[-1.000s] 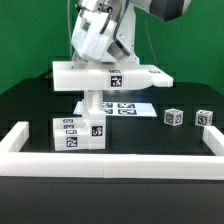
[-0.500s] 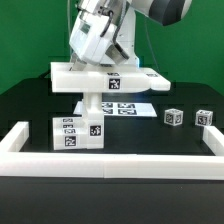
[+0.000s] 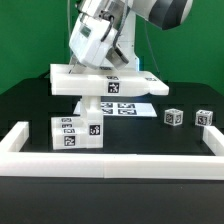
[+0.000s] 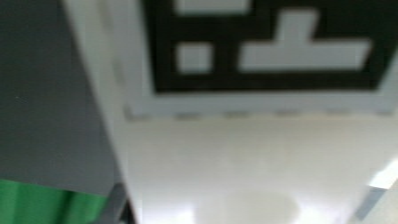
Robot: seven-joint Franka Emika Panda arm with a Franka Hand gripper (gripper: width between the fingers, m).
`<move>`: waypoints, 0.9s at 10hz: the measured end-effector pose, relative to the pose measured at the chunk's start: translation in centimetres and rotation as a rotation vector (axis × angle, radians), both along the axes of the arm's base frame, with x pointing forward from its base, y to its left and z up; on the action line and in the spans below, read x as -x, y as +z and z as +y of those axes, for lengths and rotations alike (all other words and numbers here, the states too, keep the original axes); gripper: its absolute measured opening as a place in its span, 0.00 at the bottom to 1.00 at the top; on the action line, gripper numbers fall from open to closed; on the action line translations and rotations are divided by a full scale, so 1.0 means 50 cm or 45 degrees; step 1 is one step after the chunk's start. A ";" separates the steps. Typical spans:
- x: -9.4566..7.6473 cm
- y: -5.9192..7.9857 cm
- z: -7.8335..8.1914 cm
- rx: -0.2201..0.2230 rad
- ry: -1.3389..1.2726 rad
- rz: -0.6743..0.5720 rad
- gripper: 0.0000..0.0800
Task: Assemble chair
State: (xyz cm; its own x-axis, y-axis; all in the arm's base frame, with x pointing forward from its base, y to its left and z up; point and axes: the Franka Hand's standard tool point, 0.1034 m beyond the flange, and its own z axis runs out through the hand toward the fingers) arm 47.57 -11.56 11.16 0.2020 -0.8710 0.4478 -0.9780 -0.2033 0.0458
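Note:
The chair's flat white seat panel (image 3: pixel 75 79) lies level on a short white post (image 3: pixel 93 102), with a tag on its front edge (image 3: pixel 115 87). My gripper (image 3: pixel 103 66) comes down onto the panel's rear edge. Its fingertips are hidden behind the panel, so their spread does not show. In the wrist view the panel (image 4: pixel 249 140) fills the picture very close up, blurred, with one large tag (image 4: pixel 267 45) on it. A tagged white block (image 3: pixel 78 133) lies to the left of the post. Two small tagged cubes (image 3: pixel 173 117) (image 3: pixel 204 117) sit at the exterior view's right.
The marker board (image 3: pixel 130 108) lies flat behind the post. Long white border rails run along the front (image 3: pixel 110 161), the exterior view's left (image 3: pixel 14 138) and right (image 3: pixel 212 140). A green backdrop stands behind the black table.
The seat panel has sunk slightly; its front tag sits a little lower than before. The robot hand has barely moved.

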 end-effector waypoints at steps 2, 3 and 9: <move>-0.001 0.002 -0.003 0.001 0.008 0.003 0.67; -0.001 0.002 -0.003 0.001 0.010 0.004 0.79; -0.001 0.002 0.002 -0.003 0.011 0.015 0.81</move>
